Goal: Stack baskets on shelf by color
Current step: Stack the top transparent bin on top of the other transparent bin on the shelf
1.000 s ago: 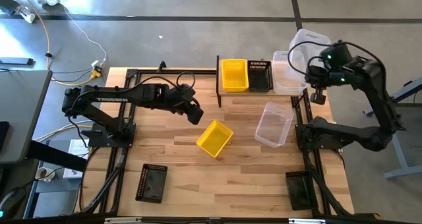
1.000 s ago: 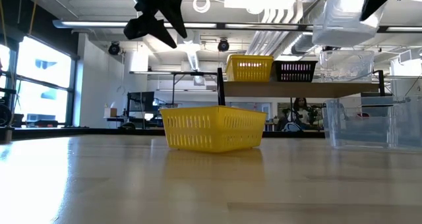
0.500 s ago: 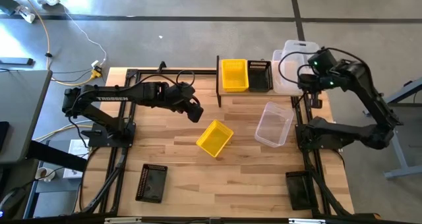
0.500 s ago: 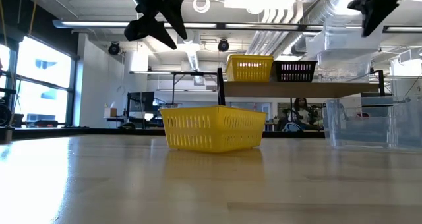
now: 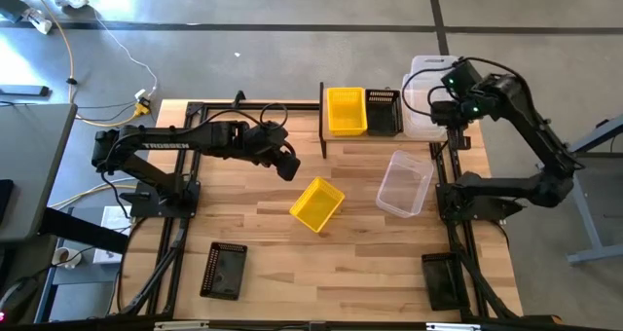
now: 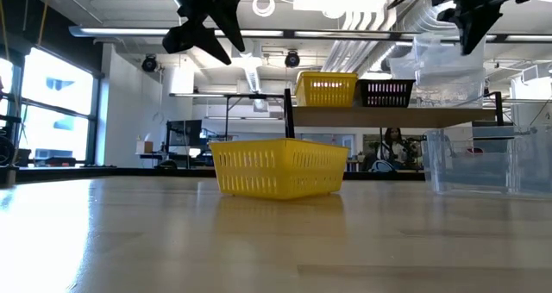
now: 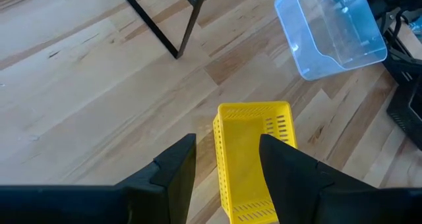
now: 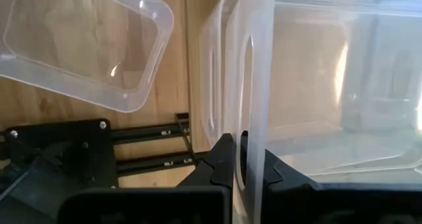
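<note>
**Clear basket held at shelf end**

The right gripper [image 5: 440,107] has its jaws clamped on the wall of a clear basket [image 5: 425,78], above another clear basket on the shelf [image 6: 379,117]. The left gripper [image 5: 289,170] hovers, jaws apart, beside a yellow basket [image 5: 317,203] on the surface [image 5: 263,243].

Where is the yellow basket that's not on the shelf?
The loose yellow basket sits on the wooden table near the middle, tilted, between the left gripper and a clear basket lying to its right.
</note>
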`<action>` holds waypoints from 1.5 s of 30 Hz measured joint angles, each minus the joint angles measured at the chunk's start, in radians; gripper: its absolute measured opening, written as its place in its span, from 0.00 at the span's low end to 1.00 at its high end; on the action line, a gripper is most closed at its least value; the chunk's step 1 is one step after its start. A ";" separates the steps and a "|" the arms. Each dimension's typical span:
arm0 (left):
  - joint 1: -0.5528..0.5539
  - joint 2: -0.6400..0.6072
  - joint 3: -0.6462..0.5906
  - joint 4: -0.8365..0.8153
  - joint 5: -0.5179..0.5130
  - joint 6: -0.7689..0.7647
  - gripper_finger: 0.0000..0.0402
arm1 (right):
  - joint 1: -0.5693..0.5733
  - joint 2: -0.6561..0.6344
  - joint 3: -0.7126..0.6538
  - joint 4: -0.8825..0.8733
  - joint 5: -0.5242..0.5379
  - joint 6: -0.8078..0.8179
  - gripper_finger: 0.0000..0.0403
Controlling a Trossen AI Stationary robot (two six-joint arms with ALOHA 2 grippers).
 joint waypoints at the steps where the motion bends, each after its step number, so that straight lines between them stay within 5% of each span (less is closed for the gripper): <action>1: 0.000 0.000 0.000 0.000 0.000 0.000 0.39 | -0.003 0.006 0.000 0.002 0.000 0.001 0.00; 26: 0.000 0.000 0.000 0.000 -0.001 0.026 0.39 | -0.019 0.036 0.000 0.002 -0.048 0.063 0.00; 38: 0.000 0.000 0.000 0.000 0.000 0.026 0.39 | -0.018 0.033 0.000 0.009 0.007 0.090 0.23; 45: 0.000 0.000 0.000 0.000 0.002 0.026 0.39 | -0.018 0.014 0.000 0.003 0.006 0.117 0.26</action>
